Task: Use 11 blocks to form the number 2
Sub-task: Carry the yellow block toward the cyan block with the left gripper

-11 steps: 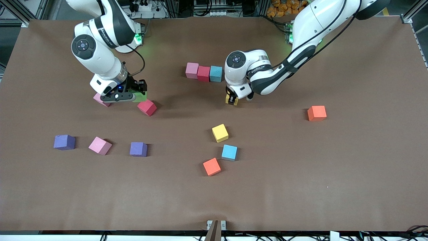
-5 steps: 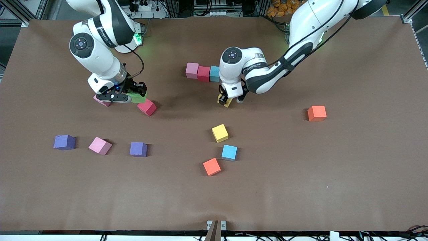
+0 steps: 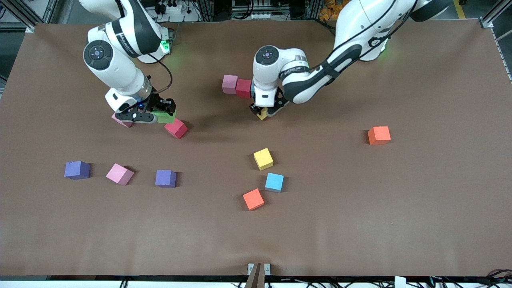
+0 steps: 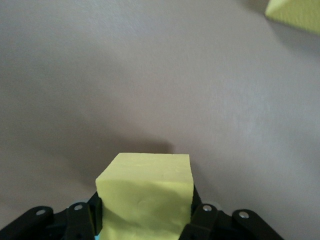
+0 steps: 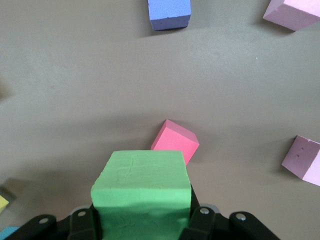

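Brown paper covers the bench (image 3: 360, 224), cables and racks along the robots' end. Left gripper (image 3: 262, 114) is clamped on a yellow block (image 4: 146, 197), low over the bench just beside the started row; over the last second it has carried that cube from a spot toward the left arm's end in to the row, and its wrist now hides the light blue cube that ended the row. Only the pink block (image 3: 229, 84) and the dark red block (image 3: 243, 88) show, touching. Judgement: fourth cube about to go down under the row's end, turning the digit's corner. Right gripper (image 3: 154, 114) holds a green block (image 5: 142, 192) off the bench, over the ground between a red block (image 3: 176, 128) and another pink block (image 3: 120, 120); it has barely shifted, apparently waiting its turn. Row's long axis runs between the arms' ends of the bench; held yellow cube looks turned at an angle to it, no long axis of its own. Loose cubes lie nearer the camera: yellow (image 3: 263, 159), light blue (image 3: 274, 182), two orange (image 3: 253, 199) (image 3: 379, 135), two purple (image 3: 165, 178) (image 3: 77, 169), pink (image 3: 119, 174).
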Controlling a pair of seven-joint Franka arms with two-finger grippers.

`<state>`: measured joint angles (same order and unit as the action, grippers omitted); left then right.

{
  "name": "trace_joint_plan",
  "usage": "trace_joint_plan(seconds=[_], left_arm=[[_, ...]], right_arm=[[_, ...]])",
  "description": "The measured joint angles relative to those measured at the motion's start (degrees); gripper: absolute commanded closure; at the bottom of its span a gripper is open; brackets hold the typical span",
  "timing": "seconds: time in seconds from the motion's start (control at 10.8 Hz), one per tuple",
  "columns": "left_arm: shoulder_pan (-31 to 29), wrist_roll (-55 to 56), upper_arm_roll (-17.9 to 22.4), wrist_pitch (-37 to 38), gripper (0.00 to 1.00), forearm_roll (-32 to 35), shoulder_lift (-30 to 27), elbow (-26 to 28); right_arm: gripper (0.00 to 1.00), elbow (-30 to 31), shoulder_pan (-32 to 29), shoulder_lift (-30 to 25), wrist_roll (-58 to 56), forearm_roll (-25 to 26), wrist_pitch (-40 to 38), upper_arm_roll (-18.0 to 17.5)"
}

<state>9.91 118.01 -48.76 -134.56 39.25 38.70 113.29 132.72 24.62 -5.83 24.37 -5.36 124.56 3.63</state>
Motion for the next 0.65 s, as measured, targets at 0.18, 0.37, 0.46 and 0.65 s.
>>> trace_joint_plan(seconds=[0.18,0.37,0.46,0.65], left_arm=[[0.76,-8.15,0.0,2.66,1.0,0.0,0.0,-0.75],[0.83,-16.92,0.01,5.34,1.0,-0.3,0.01,-2.14],[1.28,-20.51,0.03,6.76,1.0,-1.19,0.05,-3.19],[3.85,-23.1,1.03,8.56,1.0,-2.03,0.31,-5.84]], right_arm=[[0.56,0.0,0.0,0.02,0.0,0.0,0.0,0.0],[0.56,0.0,0.0,0.04,0.0,0.0,0.0,0.0],[0.56,0.0,0.0,0.05,0.0,0.0,0.0,0.0],[0.56,0.0,0.0,0.1,0.0,0.0,0.0,0.0]])
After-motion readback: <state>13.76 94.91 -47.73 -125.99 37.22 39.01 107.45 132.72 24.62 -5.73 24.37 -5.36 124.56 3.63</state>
